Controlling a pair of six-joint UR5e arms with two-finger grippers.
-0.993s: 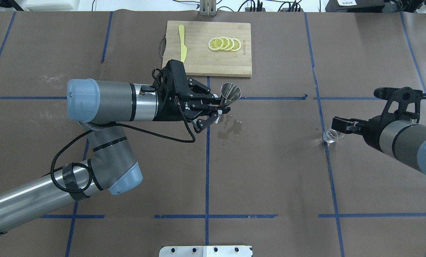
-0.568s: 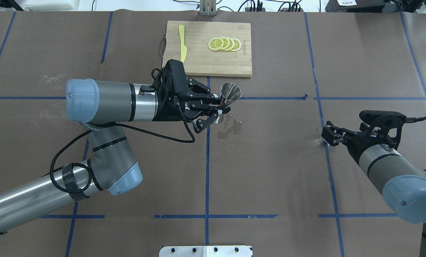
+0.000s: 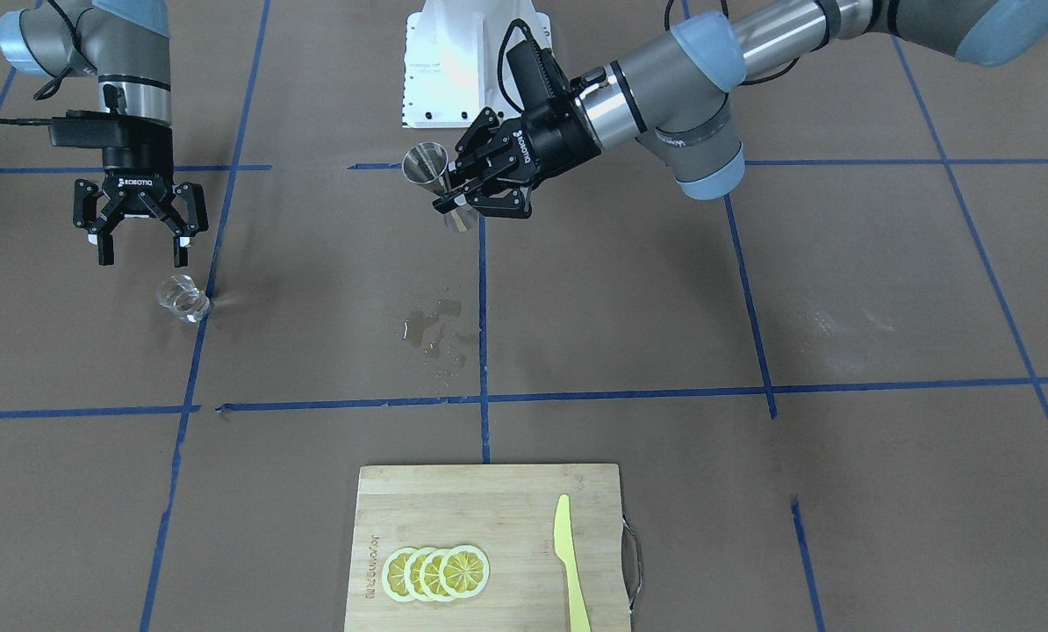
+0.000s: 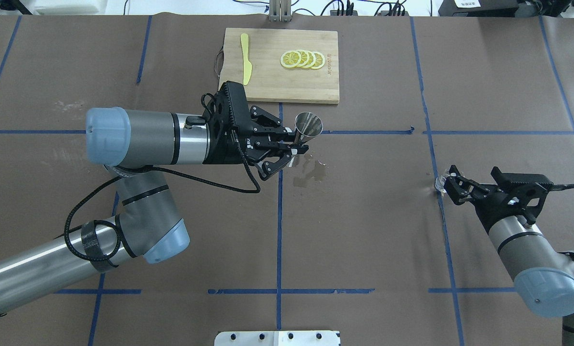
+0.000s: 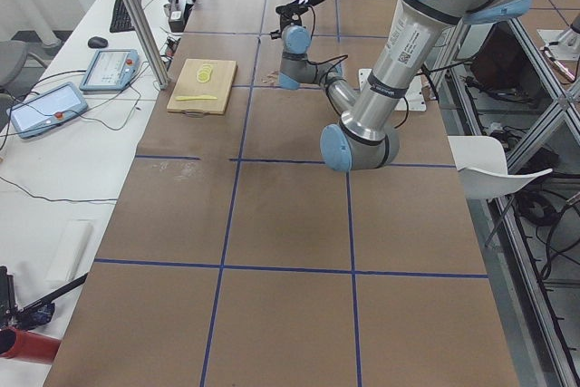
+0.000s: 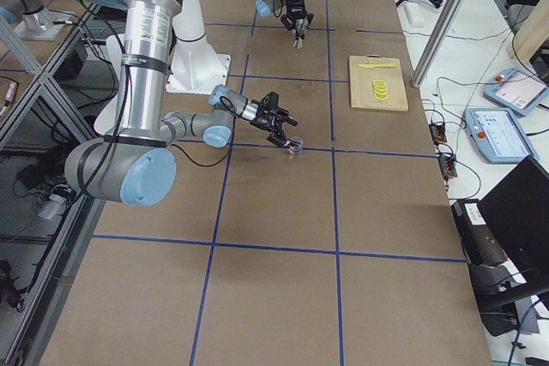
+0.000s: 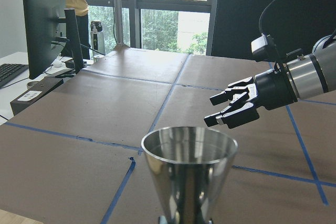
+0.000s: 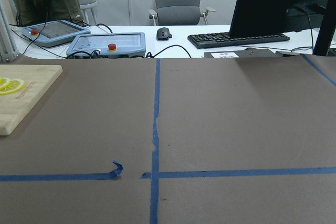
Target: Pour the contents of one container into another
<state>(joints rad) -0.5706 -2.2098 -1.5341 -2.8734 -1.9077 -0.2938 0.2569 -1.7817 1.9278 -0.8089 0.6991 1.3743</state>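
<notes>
Over on the robot's left side, the left gripper has its fingers closed tight on the narrow waist of the steel jigger. It holds the jigger clear of the table with one cone's mouth facing up. Seen from the left wrist camera, the inside of the cone is all shiny reflections, and I cannot tell whether any liquid is in it. Below and just to the side of the jigger, a small wet puddle darkens the brown paper beside a blue tape line.

Well apart from that, toward the robot's right, the little clear glass tumbler sits on the table next to another strip of blue tape. Whether it stands quite straight I cannot make out. The right gripper hangs close by with its fingers spread wide and nothing between them. From the front it is apart from the glass, and from overhead the glass shows just past its fingertips. The left wrist camera also catches that gripper beyond the jigger's rim, splayed open.

At the far edge of the table from the robot lies a wooden cutting board. A fan of lemon slices lies on it, overlapping one another, and a pale yellow knife lies flat on the board beside them.
</notes>
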